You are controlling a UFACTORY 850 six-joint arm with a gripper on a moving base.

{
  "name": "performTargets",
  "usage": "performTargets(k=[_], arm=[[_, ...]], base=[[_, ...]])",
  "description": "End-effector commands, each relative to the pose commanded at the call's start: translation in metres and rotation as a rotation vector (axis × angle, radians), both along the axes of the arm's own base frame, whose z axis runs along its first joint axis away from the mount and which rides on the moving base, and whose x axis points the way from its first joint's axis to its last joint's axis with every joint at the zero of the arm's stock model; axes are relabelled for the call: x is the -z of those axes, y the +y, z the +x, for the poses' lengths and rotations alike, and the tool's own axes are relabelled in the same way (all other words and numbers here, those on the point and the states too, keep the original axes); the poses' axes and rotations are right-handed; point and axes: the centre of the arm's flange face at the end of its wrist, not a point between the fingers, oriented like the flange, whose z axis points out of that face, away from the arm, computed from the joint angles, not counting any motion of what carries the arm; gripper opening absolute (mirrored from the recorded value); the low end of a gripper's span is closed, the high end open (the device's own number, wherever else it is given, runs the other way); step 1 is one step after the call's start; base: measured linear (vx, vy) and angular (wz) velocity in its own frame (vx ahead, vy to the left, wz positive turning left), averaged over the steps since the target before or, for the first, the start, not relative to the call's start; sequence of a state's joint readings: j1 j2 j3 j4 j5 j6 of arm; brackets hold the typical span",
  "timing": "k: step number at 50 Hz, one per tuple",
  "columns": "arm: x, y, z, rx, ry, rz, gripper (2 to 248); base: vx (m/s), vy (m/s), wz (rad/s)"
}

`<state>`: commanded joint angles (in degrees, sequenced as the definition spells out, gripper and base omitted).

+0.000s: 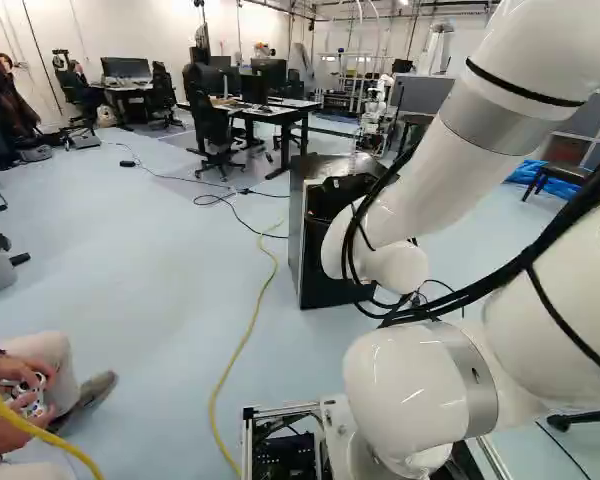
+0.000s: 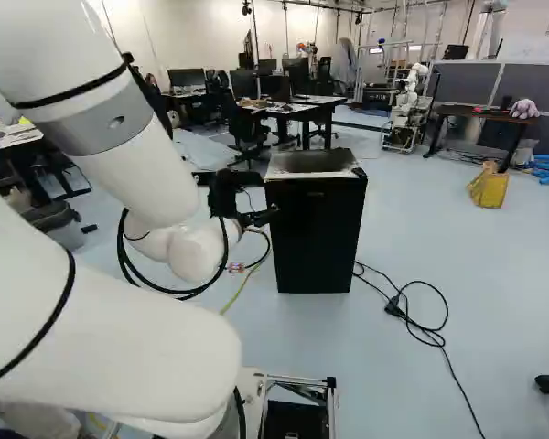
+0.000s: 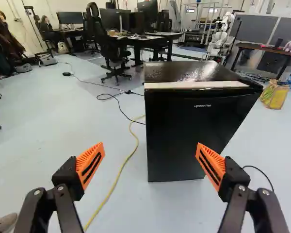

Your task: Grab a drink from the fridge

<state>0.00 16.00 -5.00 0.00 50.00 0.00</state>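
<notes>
In the right base view my gripper (image 2: 260,216) shows in front of the left side of the small black fridge (image 2: 316,233). The wrist view has the gripper (image 3: 150,162) with its orange-padded fingers wide open and nothing held between them. Ahead of the fingers stands the fridge (image 3: 194,131), its door closed and a pale strip along the top front edge. The fridge (image 1: 320,285) is partly covered by my arm in the left base view. Its inside is hidden, and no drink can be seen.
A yellow cable (image 3: 117,179) runs over the floor beside the fridge; a black cable (image 2: 425,334) lies on its other side. Close at the left of the left base view, a person's hands (image 1: 20,395) hold a controller. Desks and another robot (image 2: 405,110) stand behind.
</notes>
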Motion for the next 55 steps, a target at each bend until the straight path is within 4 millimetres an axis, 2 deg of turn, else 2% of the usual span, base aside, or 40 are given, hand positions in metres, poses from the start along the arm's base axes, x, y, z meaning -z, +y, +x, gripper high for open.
performTargets(k=[55], arm=[[0.0,0.0,0.0,0.0,0.0,0.0,247]], base=[[0.05,0.027,-0.005]])
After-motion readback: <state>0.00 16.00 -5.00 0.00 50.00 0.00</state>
